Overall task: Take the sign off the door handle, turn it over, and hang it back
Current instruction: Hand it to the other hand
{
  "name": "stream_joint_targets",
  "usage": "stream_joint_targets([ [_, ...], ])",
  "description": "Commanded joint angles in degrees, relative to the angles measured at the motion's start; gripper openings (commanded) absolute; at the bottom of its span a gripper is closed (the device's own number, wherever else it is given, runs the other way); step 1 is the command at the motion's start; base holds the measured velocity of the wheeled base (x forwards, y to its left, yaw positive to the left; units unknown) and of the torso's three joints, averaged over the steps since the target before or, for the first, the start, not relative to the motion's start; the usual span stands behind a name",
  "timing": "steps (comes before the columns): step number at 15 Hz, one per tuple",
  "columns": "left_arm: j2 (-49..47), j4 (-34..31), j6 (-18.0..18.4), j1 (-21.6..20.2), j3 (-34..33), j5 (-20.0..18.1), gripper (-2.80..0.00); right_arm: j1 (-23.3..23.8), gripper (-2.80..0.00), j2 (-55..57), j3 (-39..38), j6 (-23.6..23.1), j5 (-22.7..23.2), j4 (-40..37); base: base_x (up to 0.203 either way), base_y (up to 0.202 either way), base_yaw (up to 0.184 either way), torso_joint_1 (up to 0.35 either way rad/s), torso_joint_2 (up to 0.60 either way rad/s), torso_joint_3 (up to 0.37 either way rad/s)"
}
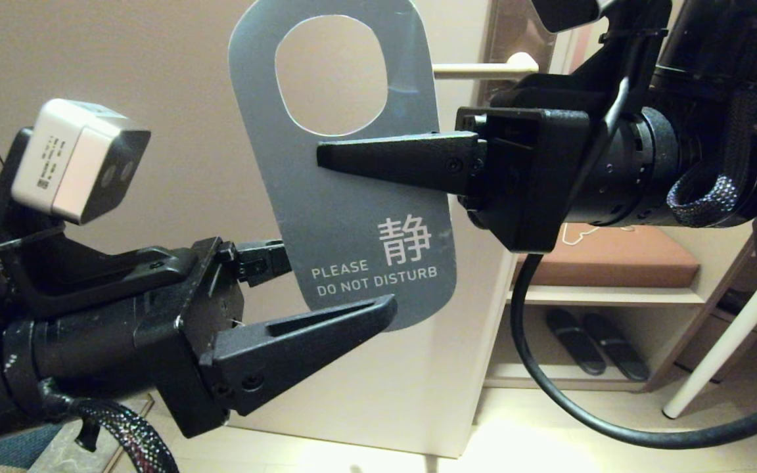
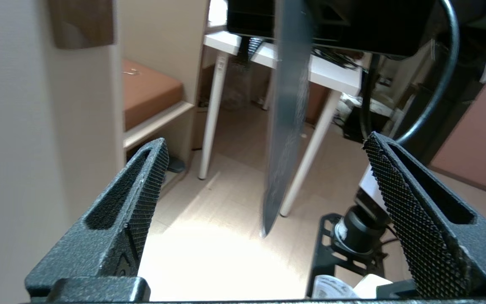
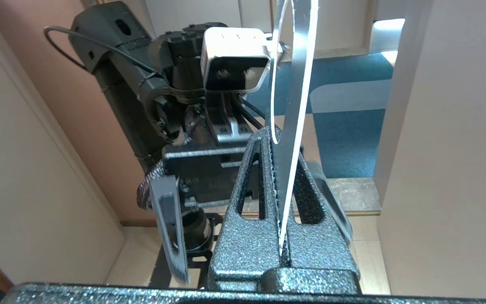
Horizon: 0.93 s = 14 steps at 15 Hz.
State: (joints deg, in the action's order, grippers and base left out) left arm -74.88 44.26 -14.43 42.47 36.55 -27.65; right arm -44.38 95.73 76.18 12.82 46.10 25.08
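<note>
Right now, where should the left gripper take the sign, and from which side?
Probably the bottom corner of the sign, below the lettering, coming from the robot's left. It hangs upright, edge-on between the open left gripper, so the pads close on its flat faces. The right gripper already pinches it just under the oval hole.

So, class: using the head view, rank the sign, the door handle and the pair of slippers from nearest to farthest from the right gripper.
1. The sign: clamped in the right gripper jaws.
2. The door handle: just above the gripper, behind the sign's edge.
3. The slippers: low on the bottom shelf, farthest.
</note>
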Motion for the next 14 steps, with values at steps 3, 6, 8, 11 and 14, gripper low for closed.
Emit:
stream_joint_targets([
  [3,-1.15,0.21,0.02,1.57,0.28,-0.13,0.0,-1.07,-2.8,0.34,0.11,0.03,0.23,0.15,0.0,0.0,0.0,0.0,0.0,0.0],
  [6,-1.99,0.3,-0.07,1.59,1.54,-0.04,0.0,-1.7,-2.8,1.22,1.32,0.02,0.21,0.15,0.0,0.0,0.0,0.0,0.0,0.0],
  [8,-2.69,0.38,-0.07,1.57,2.7,-0.04,0.0,-2.1,-2.8,1.94,2.52,0.02,0.13,0.15,0.0,0.0,0.0,0.0,0.0,0.0],
  [11,-2.81,0.91,-0.14,1.57,2.65,0.05,0.0,-2.12,-2.8,2.45,3.27,-0.07,0.04,0.24,0.0,0.0,0.0,0.0,0.0,0.0],
  [14,-2.72,1.0,-0.07,1.56,2.56,0.05,0.0,-2.12,-2.8,3.27,2.93,0.0,-0.04,3.46,0.0,0.0,0.0,0.0,0.0,0.0],
])
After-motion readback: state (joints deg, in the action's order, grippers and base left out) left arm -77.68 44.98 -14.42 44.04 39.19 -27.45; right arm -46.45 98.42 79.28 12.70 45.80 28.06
